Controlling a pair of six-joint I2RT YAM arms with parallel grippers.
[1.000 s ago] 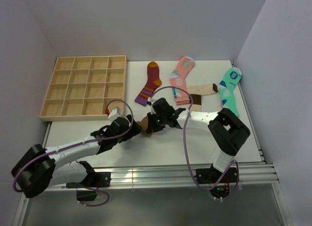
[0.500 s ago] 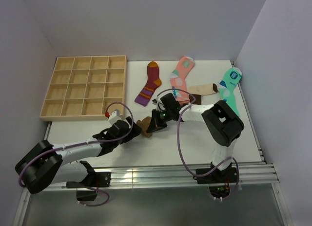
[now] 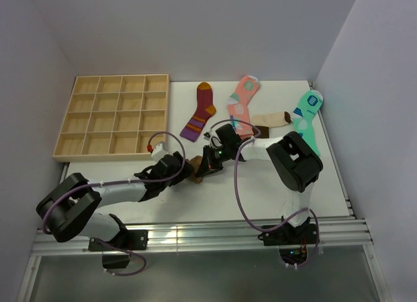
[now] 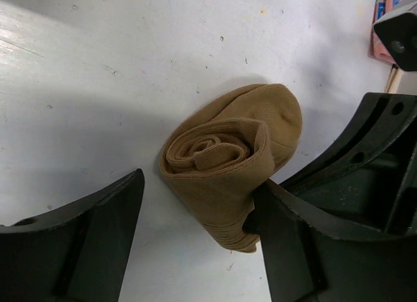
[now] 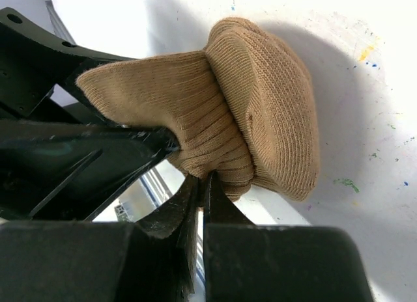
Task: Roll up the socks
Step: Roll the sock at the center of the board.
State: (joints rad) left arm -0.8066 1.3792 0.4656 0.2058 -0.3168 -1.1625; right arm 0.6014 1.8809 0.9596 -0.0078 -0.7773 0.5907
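Your right end effector (image 5: pixel 201 185) pinched the rolled sock (image 4: pixel 228 165); the left end effector (image 4: pixel 195 201) was released. Any tug could unroll it.

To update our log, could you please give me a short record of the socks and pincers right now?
brown sock: rolled into a coil, on the table
left pincer: open, straddling the roll
right pincer: shut, tips against the roll's ribbed fold
beige sock: flat, unrolled, between pink sock and mint-green sock
progress: one sock rolled, the others not
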